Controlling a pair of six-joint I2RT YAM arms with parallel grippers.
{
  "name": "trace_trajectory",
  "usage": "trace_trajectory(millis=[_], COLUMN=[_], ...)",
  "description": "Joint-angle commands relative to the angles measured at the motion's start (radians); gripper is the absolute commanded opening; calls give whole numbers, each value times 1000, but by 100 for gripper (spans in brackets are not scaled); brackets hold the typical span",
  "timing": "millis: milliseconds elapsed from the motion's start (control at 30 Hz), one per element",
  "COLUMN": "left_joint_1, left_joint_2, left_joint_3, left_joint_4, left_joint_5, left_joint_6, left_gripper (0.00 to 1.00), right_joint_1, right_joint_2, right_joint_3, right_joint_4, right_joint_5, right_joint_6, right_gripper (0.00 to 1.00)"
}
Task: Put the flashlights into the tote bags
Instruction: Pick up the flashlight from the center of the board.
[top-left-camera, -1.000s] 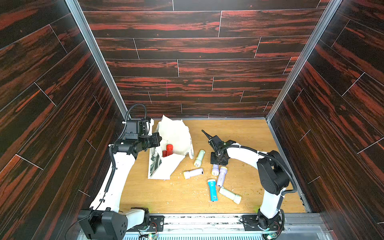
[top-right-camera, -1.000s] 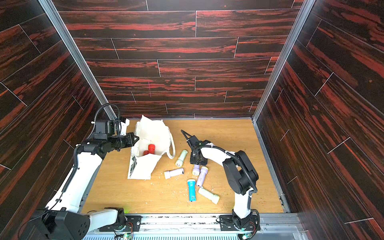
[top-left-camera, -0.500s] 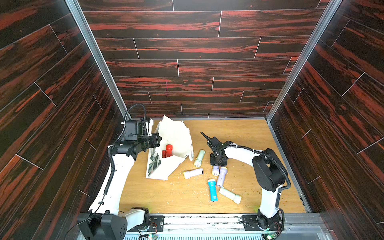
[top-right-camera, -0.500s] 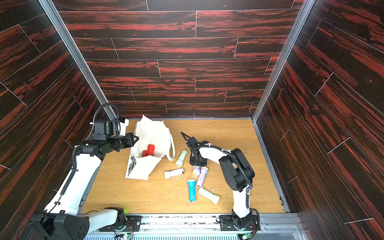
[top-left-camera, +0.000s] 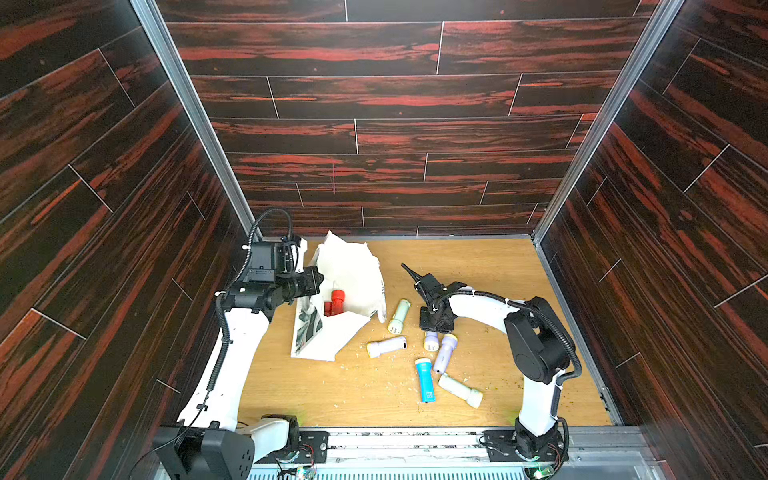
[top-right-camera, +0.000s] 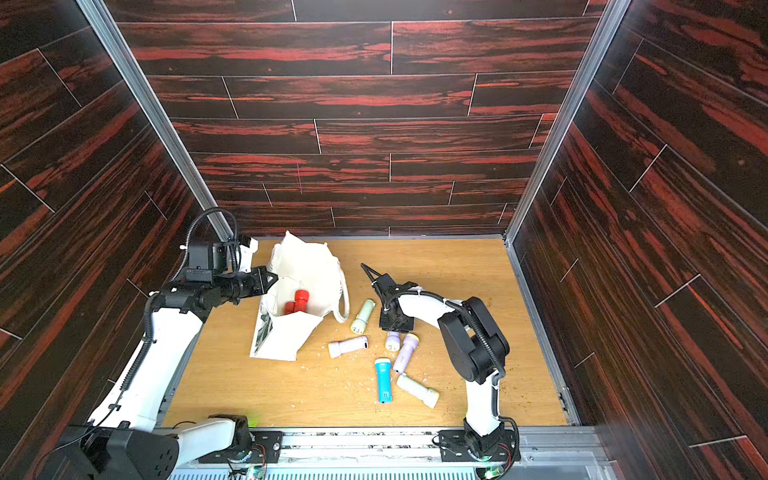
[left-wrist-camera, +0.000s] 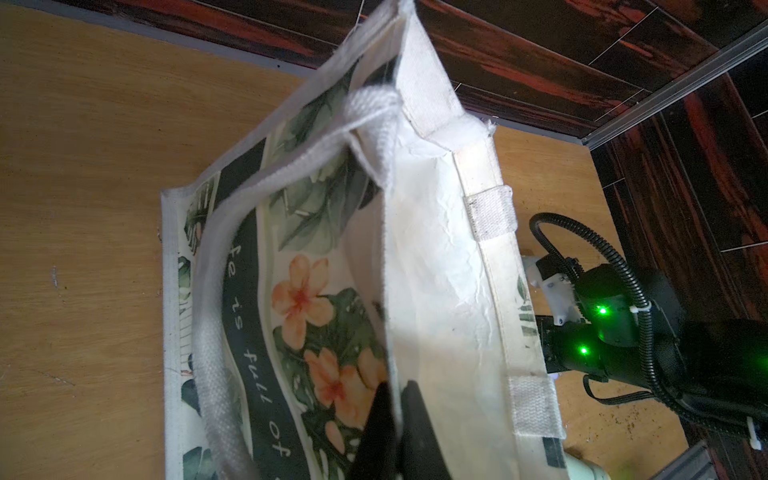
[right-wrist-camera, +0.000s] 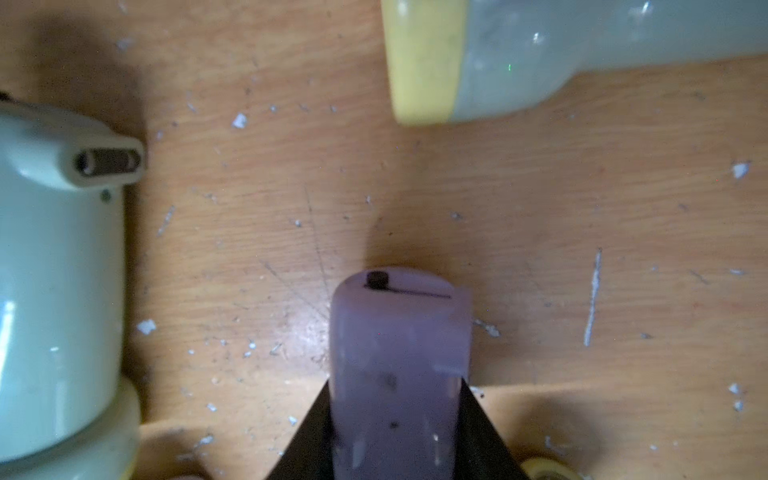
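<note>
The off-white tote bag (top-left-camera: 351, 274) (top-right-camera: 309, 266) stands open at the back left, with two red flashlights (top-left-camera: 336, 300) (top-right-camera: 298, 300) inside. My left gripper (left-wrist-camera: 395, 399) is shut on the bag's printed side wall (left-wrist-camera: 316, 291) at the rim and holds the mouth open. My right gripper (right-wrist-camera: 397, 386) is shut on a lavender flashlight (right-wrist-camera: 399, 332) low over the table; in both top views only its head (top-left-camera: 431, 341) (top-right-camera: 392, 340) shows below the gripper. Loose on the table lie a pale green flashlight (top-left-camera: 399, 316), two lavender ones (top-left-camera: 386, 346) (top-left-camera: 444, 353), a blue one (top-left-camera: 424, 380) and a cream one (top-left-camera: 459, 390).
In the right wrist view a pale green flashlight (right-wrist-camera: 58, 291) lies close on one side of the held one and a yellow-headed flashlight (right-wrist-camera: 540, 58) lies ahead. Dark wood-pattern walls (top-left-camera: 374, 124) enclose the wooden table (top-left-camera: 478, 266). White crumbs dot the surface.
My right gripper's jaws have closed onto the lavender flashlight, and the right arm has shifted slightly. The left gripper still holds the bag's rim.
</note>
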Motion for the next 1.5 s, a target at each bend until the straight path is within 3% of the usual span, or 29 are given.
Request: trace_trajectory(millis=[0, 233, 600, 800, 1467], left_joint_1=[4, -2, -31, -53, -102], left_joint_2=[-35, -28, -3, 11, 19], left_joint_3=[5, -27, -53, -56, -72], left_joint_4=[72, 153, 196, 197, 227], left_joint_5=[51, 185, 243, 250, 213], left_joint_6=[-3, -37, -61, -58, -87], left_gripper=[0, 0, 0, 0, 0], right_joint_1=[-1, 11, 72, 114, 184], right_joint_2=[-136, -365, -495, -462, -157], right_joint_3=[-3, -39, -8, 44, 304], right_joint_4=[14, 137, 357, 429, 317], right_joint_5=[15, 51, -138, -208, -261], right_joint_6=[39, 27, -83, -122, -171], right_gripper=[25, 18, 17, 17, 17])
